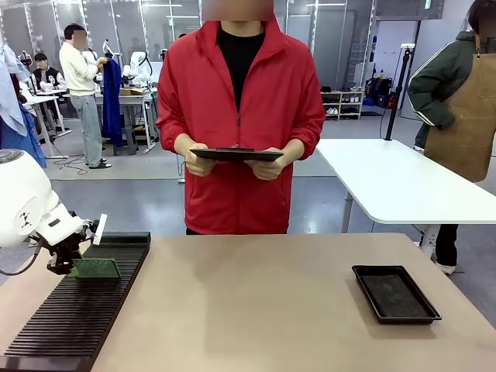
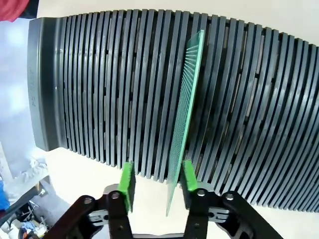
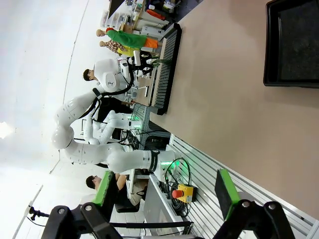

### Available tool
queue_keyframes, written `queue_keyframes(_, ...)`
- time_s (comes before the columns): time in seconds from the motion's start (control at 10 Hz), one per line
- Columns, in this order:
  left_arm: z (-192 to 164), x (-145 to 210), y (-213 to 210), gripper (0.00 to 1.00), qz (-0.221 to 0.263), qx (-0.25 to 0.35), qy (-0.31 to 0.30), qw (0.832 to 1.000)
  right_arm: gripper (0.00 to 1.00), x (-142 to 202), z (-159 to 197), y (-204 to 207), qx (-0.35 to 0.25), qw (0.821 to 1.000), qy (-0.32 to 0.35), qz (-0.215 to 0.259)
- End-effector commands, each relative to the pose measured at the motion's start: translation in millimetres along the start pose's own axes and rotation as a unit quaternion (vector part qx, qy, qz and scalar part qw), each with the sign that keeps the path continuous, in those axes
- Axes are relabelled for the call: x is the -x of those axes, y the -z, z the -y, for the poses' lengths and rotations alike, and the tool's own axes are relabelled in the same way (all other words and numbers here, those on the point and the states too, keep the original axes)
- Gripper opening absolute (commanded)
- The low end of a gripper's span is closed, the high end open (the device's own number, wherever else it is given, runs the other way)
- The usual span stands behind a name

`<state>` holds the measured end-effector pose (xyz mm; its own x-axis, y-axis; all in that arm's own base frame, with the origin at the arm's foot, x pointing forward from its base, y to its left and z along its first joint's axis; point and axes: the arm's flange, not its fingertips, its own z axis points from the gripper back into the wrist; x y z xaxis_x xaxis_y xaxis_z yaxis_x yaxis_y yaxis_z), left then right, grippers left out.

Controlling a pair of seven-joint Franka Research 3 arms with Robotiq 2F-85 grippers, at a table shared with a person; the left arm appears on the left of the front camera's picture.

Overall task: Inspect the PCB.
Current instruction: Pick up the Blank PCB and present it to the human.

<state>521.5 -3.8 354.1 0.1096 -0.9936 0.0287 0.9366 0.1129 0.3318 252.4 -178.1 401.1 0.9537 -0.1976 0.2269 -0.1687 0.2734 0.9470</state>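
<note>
At lower left, the left gripper point(image 2: 157, 180) straddles the PCB point(image 1: 94, 268), pads apart (board edge-on in a black slotted rack point(image 1: 77, 318)). At centre, a person holds a dark tablet point(image 1: 236, 154). A black tray point(image 1: 395, 294) lies at lower right; the right gripper point(image 3: 164, 191) is spread wide.

Cut off by the left wrist view's right edge: slotted rack point(image 2: 99, 89) along the table's left edge. Too small in the front view to tell: left gripper's point(image 1: 68, 265) contact with the PCB point(image 1: 96, 269).
</note>
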Motion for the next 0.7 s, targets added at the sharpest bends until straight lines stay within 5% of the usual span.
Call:
queue_keyframes(0.0,-6.5,0.1,4.6,0.04,-0.008,-0.007,-0.002,1.000,1.00,-1.1,-0.3,0.4,-0.006,1.000,-0.009,0.004)
queue_keyframes(0.6,-6.8,1.9,1.4,0.00,-0.010,0.002,0.002,1.000,1.00,-1.1,-0.3,0.4,-0.006,1.000,-0.009,0.004)
